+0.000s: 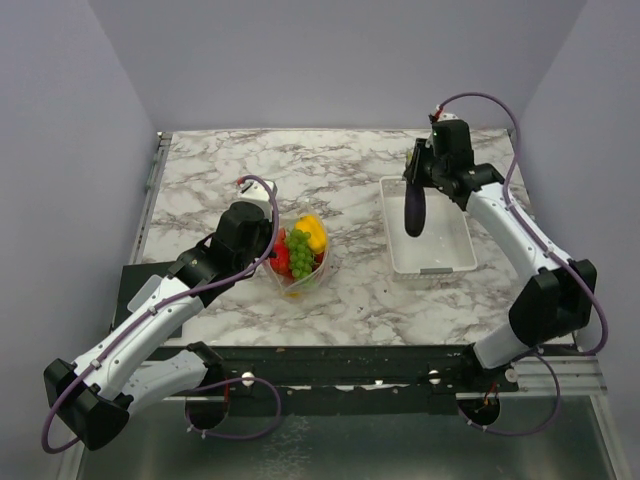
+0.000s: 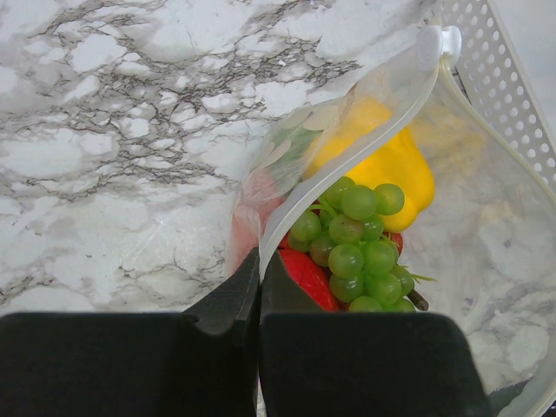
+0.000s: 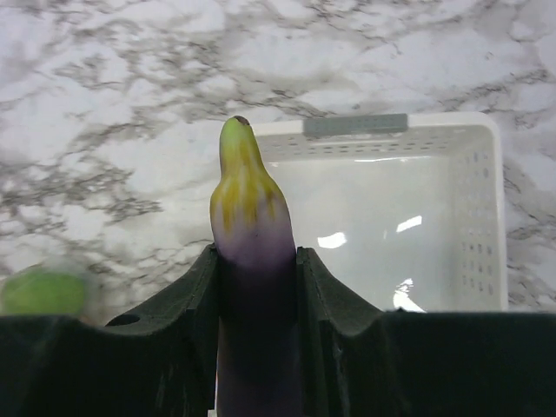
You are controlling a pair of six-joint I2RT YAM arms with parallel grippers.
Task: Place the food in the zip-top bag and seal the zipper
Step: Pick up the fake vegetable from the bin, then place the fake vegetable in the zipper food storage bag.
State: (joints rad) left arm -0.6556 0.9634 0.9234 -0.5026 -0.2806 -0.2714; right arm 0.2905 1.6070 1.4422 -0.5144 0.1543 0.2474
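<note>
Left wrist: clear bag (image 2: 269, 187) w/ green grapes (image 2: 356, 243)

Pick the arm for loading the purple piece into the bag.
Right. The right gripper clamps the purple piece over the white basket; the left gripper is pinched on the mouth of the zip-top bag.

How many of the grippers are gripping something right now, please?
2: the left gripper pinches the zip-top bag at its mouth edge; the right gripper holds the purple piece near the white basket.

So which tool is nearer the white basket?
Right. The right tool hangs over the basket, holding the purple piece; the left tool pinches the bag off to its side.
</note>
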